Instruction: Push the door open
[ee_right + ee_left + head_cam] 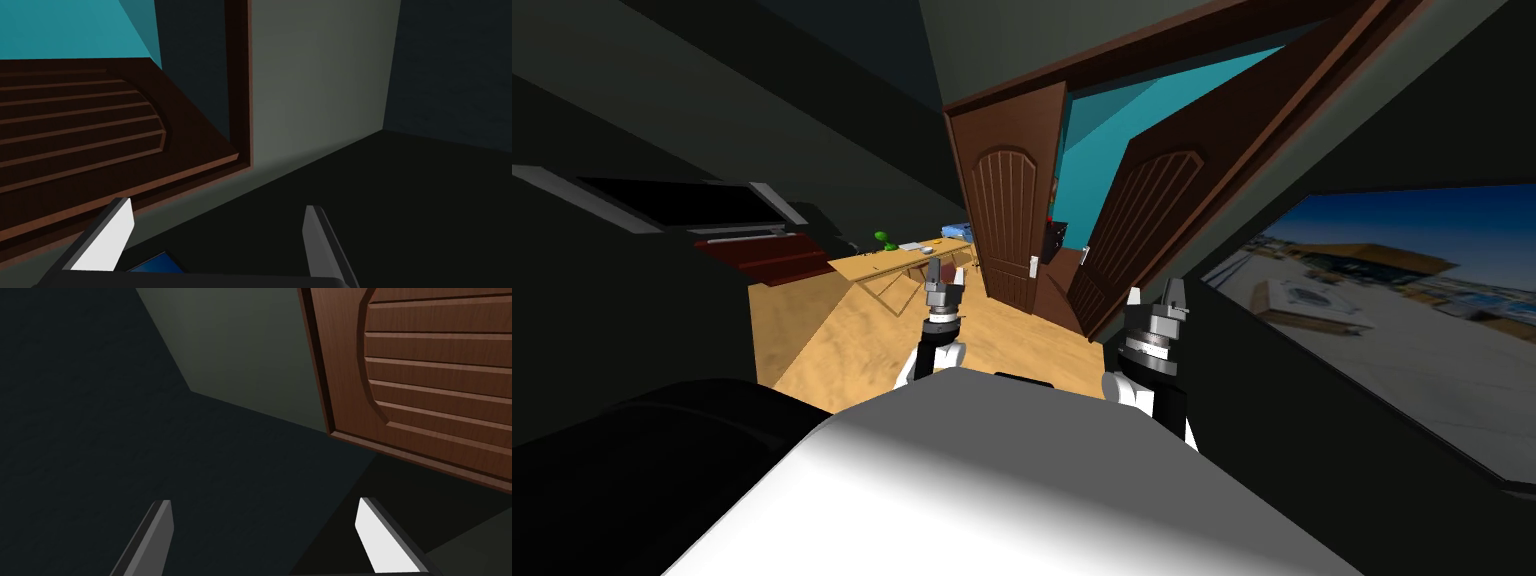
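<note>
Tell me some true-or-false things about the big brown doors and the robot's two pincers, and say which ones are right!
1. The brown wooden double door stands partly open, with a teal wall showing through the gap. True.
2. The left pincer is shut on a door handle. False: its fingers stand apart and hold nothing.
3. The right pincer is open. True.
4. A red carpet covers the floor in front of the door. False: it is a light wooden floor.
</note>
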`<state>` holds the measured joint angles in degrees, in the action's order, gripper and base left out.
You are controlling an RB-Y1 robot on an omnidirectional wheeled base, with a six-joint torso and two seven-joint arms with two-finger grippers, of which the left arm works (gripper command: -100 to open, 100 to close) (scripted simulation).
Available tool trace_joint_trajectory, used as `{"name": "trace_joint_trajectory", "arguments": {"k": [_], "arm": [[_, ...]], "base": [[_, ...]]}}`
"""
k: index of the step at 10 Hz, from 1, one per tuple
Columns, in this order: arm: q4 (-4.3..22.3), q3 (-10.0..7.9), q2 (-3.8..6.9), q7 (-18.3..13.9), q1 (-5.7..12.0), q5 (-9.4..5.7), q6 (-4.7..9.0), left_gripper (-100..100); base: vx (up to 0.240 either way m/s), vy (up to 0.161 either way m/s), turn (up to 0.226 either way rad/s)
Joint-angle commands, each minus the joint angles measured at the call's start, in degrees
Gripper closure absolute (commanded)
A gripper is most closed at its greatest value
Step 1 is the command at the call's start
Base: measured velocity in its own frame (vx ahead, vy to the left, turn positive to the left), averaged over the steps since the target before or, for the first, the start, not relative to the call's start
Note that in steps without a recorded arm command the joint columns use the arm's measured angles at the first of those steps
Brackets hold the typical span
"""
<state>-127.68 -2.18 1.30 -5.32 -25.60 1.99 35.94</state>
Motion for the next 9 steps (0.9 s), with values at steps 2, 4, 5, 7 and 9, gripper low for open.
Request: {"name": "trace_joint_trajectory", "arguments": {"k": [2, 4, 5, 7, 9], "arm": [[4.14, -0.14, 0.59, -0.12, 2.31, -0.16, -0.22, -100], [7.59, -0.15, 0.99, -0.14, 4.61, -0.23, -0.52, -100], [9.54, -0.16, 1.20, -0.16, 5.77, -0.27, -0.68, -100], [12.23, -0.17, 1.40, -0.17, 7.06, -0.31, -0.84, -100], [14.53, -0.17, 1.60, -0.18, 8.40, -0.35, -1.02, -100]], "base": [[0.069, 0.013, -0.040], [0.085, 0.018, -0.041], [0.082, 0.009, -0.049], [0.059, 0.008, -0.021], [0.062, 0.008, -0.036]]}}
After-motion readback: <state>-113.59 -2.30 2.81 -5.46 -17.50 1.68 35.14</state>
